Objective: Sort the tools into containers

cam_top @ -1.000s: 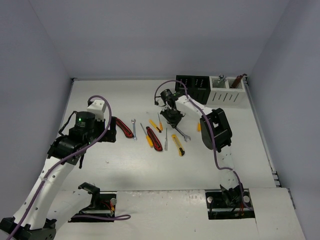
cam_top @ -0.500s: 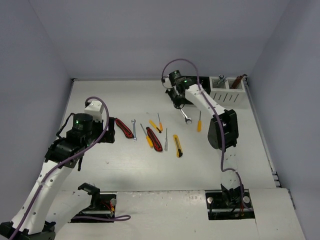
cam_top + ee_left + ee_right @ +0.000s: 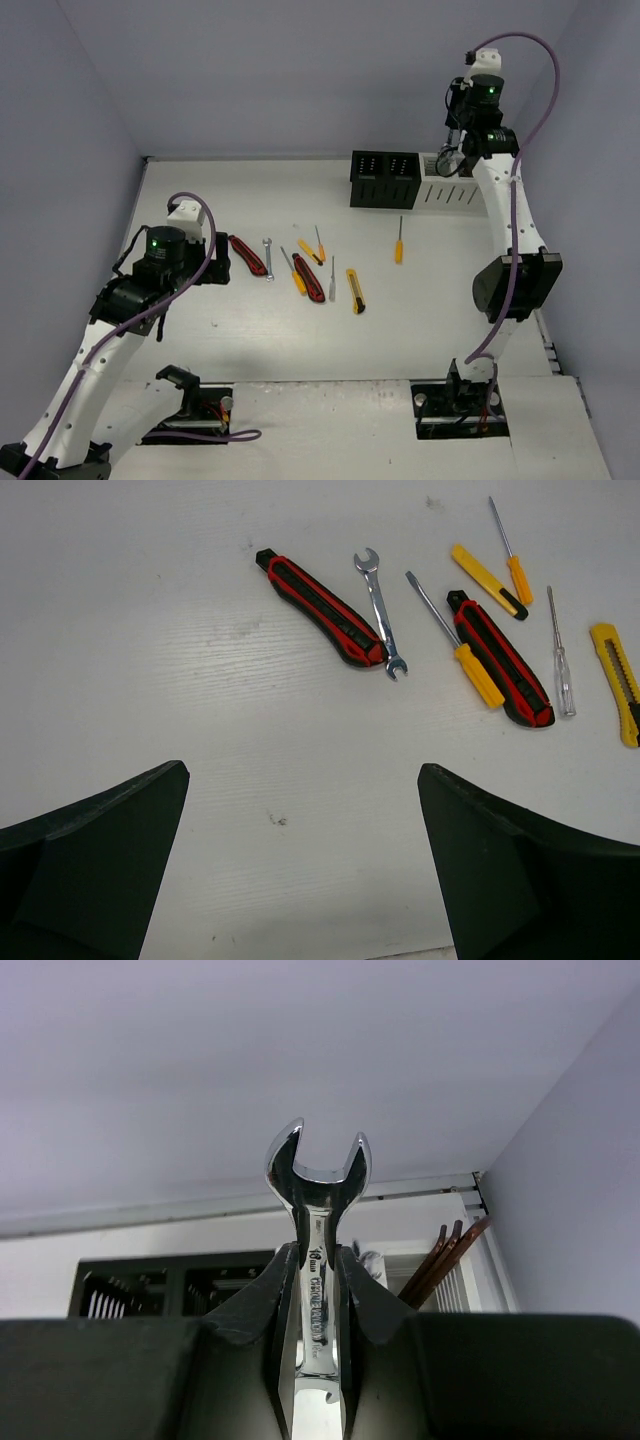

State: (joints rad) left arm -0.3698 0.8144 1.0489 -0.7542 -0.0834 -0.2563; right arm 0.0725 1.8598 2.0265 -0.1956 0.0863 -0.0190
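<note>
A polished silver wrench (image 3: pixel 316 1175), its open end up and its shank engraved, is pinched upright between the jaws of the right arm (image 3: pixel 503 210). It is held high at the upper right over the white container (image 3: pixel 445 197), presumably for lowering in. The left arm's (image 3: pixel 150 268) jaws are spread wide above the worktop (image 3: pixel 200 680), facing the unsorted red-black knife (image 3: pixel 320 606).

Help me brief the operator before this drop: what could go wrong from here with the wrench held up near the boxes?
First, the right pincer clamps the silver open-end wrench only along its thin shank, so it may pivot or slip. Second, the white slotted box already holds leaning brown rods; the wrench could catch on them and bounce out.
</note>
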